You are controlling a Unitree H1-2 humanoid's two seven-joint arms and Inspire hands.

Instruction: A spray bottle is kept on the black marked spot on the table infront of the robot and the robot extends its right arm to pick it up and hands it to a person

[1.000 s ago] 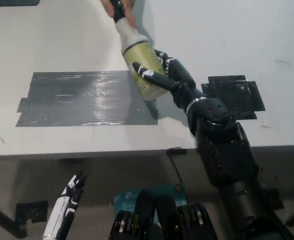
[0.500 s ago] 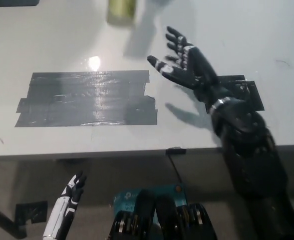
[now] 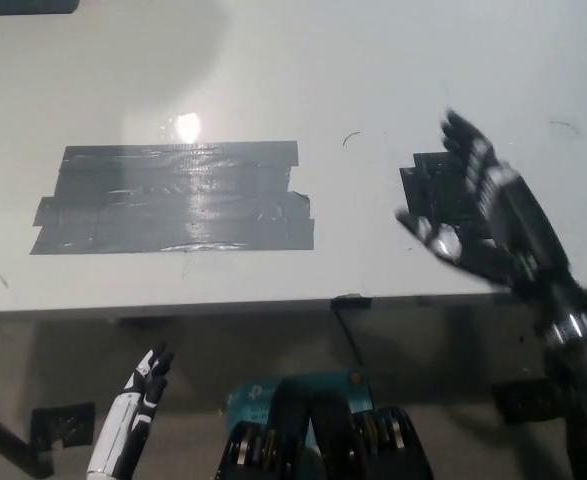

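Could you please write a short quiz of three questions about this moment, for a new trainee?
1. True or false: the black right hand holds a spray bottle.
2. What lies on the white table under the right hand?
A. a small black tape patch
B. a cup
C. a cloth
3. Fill in: the white left hand rests below the table edge, at the picture's lower ____.

Key
1. False: the hand is open, and no bottle is in view.
2. A: the small black tape patch; the large grey tape patch lies further to the left.
3. left
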